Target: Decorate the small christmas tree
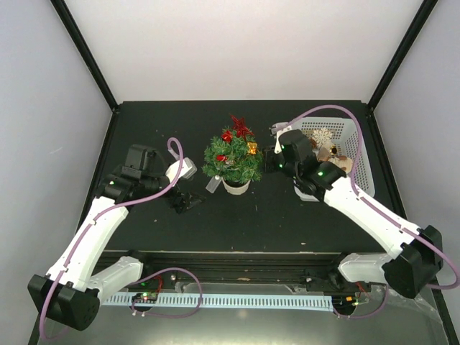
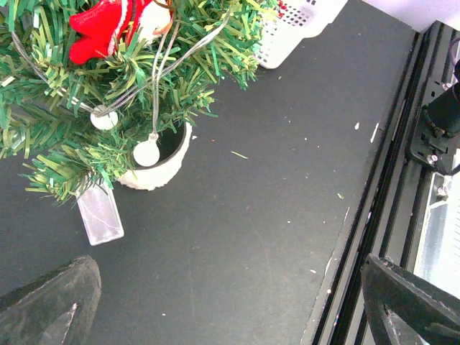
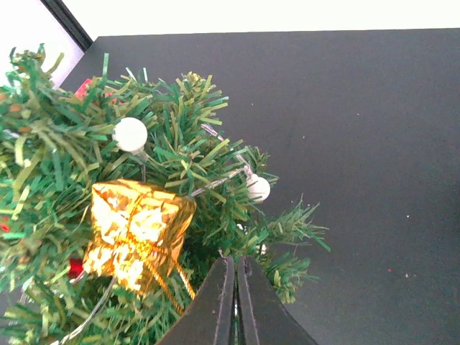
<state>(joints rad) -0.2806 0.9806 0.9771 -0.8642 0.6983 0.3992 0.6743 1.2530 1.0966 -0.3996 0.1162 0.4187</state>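
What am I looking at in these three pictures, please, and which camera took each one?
This is a robot with a left arm and a right arm, both bolted to the near edge of a black table. The top view looks down from above and behind them. The other two pictures come from a camera on each wrist, so each one shows its own hand's fingers at the bottom.

On the table stands a small tree in a white pot. It carries red ornaments and a gold parcel. Beside it is a white basket holding more ornaments.

The left hand is wide open and empty, near the tree. The right hand is shut, right against the branches by the parcel. I see nothing between its fingers.
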